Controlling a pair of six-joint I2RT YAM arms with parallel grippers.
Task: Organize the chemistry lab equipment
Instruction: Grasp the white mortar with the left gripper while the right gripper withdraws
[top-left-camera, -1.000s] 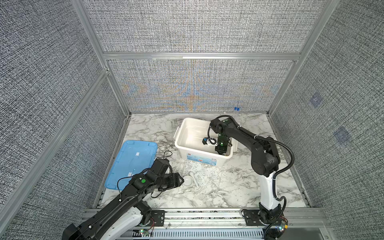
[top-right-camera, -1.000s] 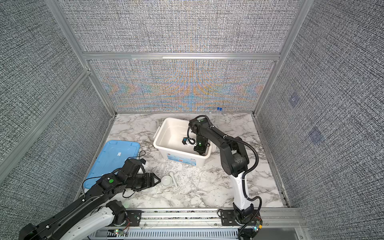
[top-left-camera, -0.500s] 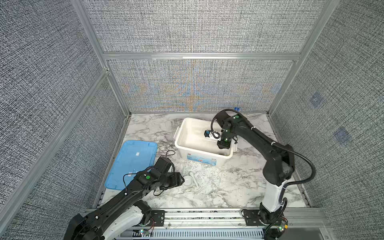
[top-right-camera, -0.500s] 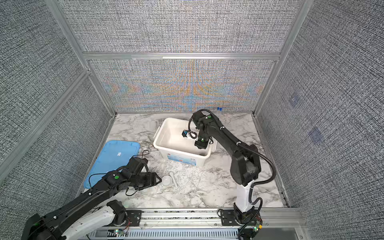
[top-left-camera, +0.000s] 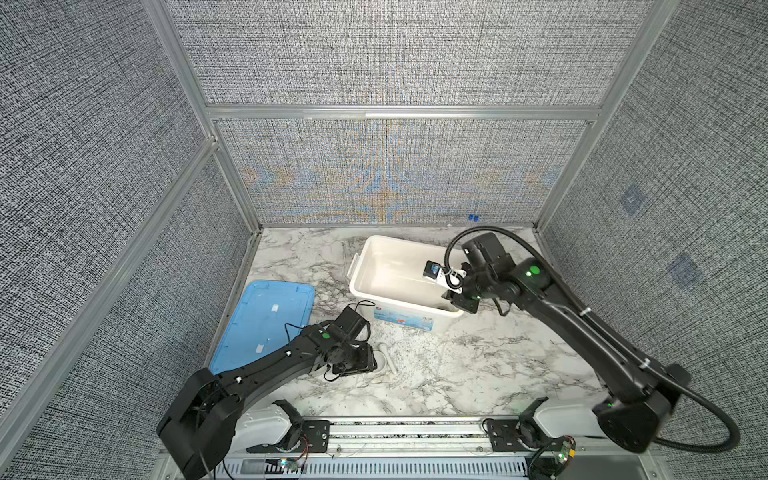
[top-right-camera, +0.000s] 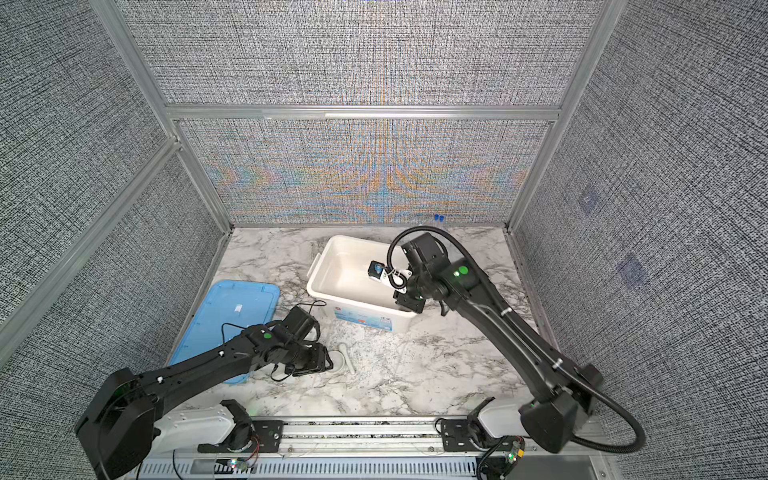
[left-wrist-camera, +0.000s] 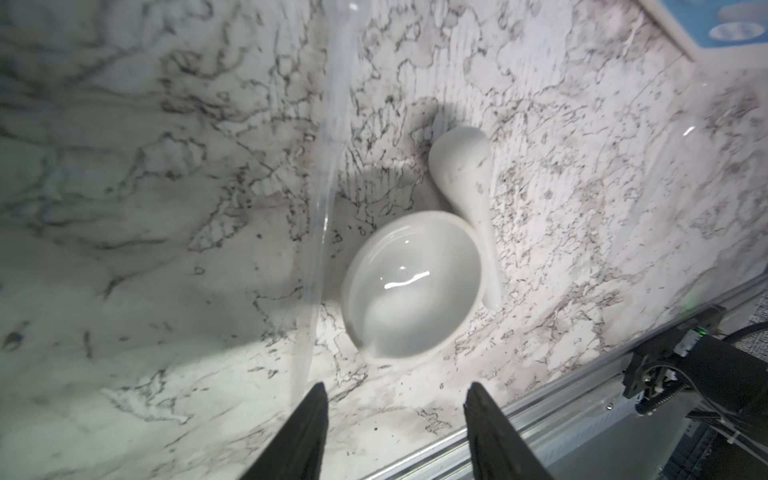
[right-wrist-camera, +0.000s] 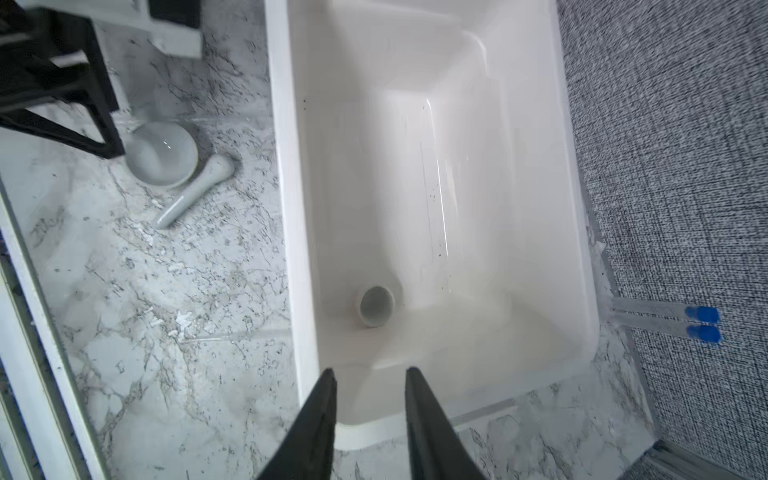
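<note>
A small white mortar bowl (left-wrist-camera: 411, 286) stands on the marble with its white pestle (left-wrist-camera: 465, 174) lying against it. A thin clear rod (left-wrist-camera: 328, 166) lies beside them. My left gripper (left-wrist-camera: 397, 399) is open just short of the bowl, with nothing between its fingers; in both top views it (top-left-camera: 370, 362) hides most of the bowl, beside the pestle (top-right-camera: 347, 358). My right gripper (right-wrist-camera: 370, 374) is open and empty above one end of the white tub (right-wrist-camera: 286, 166). A smaller white round dish (right-wrist-camera: 376, 305) lies inside the tub. Two clear tubes with blue caps (right-wrist-camera: 702, 324) lie against the back wall.
The white tub (top-left-camera: 361, 257) stands at the back centre and the flat light-blue lid (top-left-camera: 266, 316) lies at the left. The blue caps (top-right-camera: 439, 217) show by the back wall behind the tub. The metal front rail (left-wrist-camera: 540, 411) runs close to the left gripper.
My left gripper's jaws have narrowed as it edged toward the bowl. My right gripper has risen out of the tub toward its right end, its jaws slightly wider.
</note>
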